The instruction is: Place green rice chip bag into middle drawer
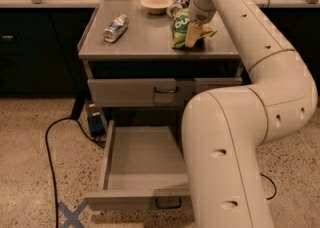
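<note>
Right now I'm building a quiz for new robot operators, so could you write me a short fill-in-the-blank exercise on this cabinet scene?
1. The pincer is at the green rice chip bag, which lies ____ the cabinet top.
2. The middle drawer is pulled ____.
3. The drink can lies on its ____.
Missing words: on; open; side.
</note>
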`<state>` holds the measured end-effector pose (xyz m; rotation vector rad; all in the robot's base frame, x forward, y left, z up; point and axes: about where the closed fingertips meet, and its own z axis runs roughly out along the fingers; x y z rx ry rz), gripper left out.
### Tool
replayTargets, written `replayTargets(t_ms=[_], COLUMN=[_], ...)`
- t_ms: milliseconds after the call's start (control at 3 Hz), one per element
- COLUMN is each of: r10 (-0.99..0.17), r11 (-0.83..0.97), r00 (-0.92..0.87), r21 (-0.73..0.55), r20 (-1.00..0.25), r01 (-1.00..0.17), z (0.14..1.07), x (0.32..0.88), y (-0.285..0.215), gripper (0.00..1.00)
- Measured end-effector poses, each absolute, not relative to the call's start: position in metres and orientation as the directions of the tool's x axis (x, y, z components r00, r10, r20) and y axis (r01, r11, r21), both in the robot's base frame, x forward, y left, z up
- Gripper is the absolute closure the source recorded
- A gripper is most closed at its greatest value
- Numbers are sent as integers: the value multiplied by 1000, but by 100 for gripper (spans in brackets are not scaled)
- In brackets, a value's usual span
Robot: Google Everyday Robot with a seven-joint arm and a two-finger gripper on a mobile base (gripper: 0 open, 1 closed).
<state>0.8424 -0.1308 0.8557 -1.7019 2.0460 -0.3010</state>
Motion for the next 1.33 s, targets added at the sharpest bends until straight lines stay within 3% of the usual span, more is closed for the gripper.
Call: replayTargets(t_ms=[667, 1000, 1333], r10=[-961, -928, -861], r11=[219, 226, 251], r00=[-105, -13, 115], r21=[-472, -532, -610], r20=[-255, -373, -495], r01=[-854, -816, -752], z=[867, 906, 966], x=[843, 826, 778], y=[-124, -120, -130], gripper=[88, 100, 100])
